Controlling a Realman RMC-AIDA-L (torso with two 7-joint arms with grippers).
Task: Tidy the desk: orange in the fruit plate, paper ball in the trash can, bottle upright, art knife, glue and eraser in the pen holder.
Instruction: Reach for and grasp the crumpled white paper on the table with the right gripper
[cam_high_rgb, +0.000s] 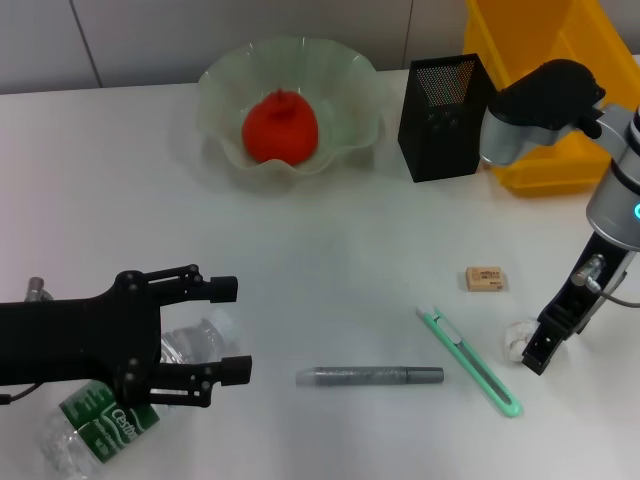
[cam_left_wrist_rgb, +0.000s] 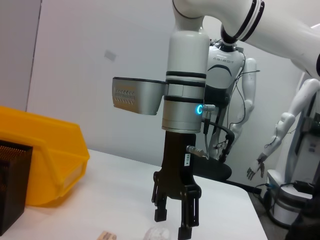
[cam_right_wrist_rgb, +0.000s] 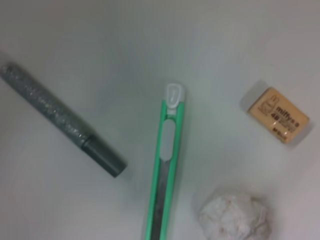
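Left claw (cam_high_rgb: 228, 330) gaped wide over the lying bottle (cam_high_rgb: 105, 415), whose green label began "Ce"; right claw (cam_high_rgb: 537, 352), fingers apart, hung beside the paper ball (cam_high_rgb: 517, 338), near an eraser (cam_right_wrist_rgb: 278, 114) printed "miffy"

A smooth, matt white table (cam_high_rgb: 330, 290) is carrying a crumpled, rough paper ball (cam_right_wrist_rgb: 235, 216), a glittery grey glue stick (cam_right_wrist_rgb: 60, 120), a glossy green plastic art knife (cam_right_wrist_rgb: 165, 165), a matt tan eraser (cam_right_wrist_rgb: 278, 115), a clear plastic bottle (cam_high_rgb: 120, 410), a translucent frosted fruit plate (cam_high_rgb: 215, 95) and a black metal-mesh pen holder (cam_high_rgb: 445, 120).
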